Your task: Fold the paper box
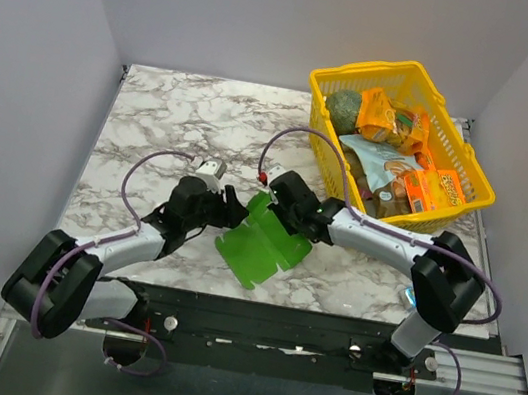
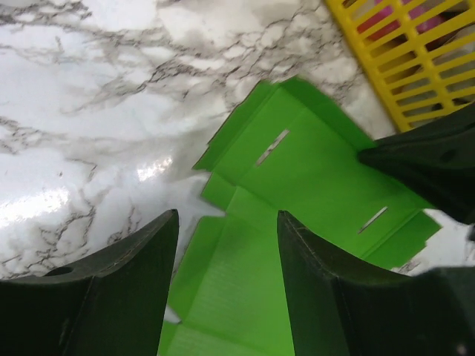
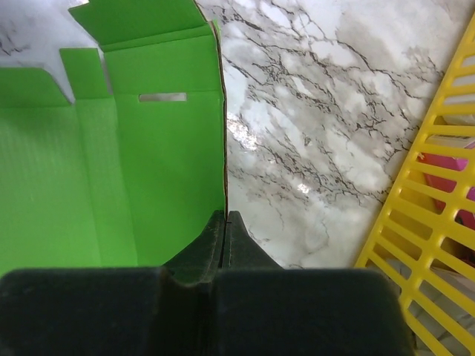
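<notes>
The box is showing a bright, even green, its slits looking pale. The table is showing white marble veined in grey. The basket is showing yellow; the packs inside are showing orange, green and pale blue, their prints probably too small to tell. The left gripper and right gripper are looking black. The arms are showing light grey shells with black joints, purple cables looping along them. The walls are looking plain grey.

Yellow basket blocks the table's far right corner.
</notes>
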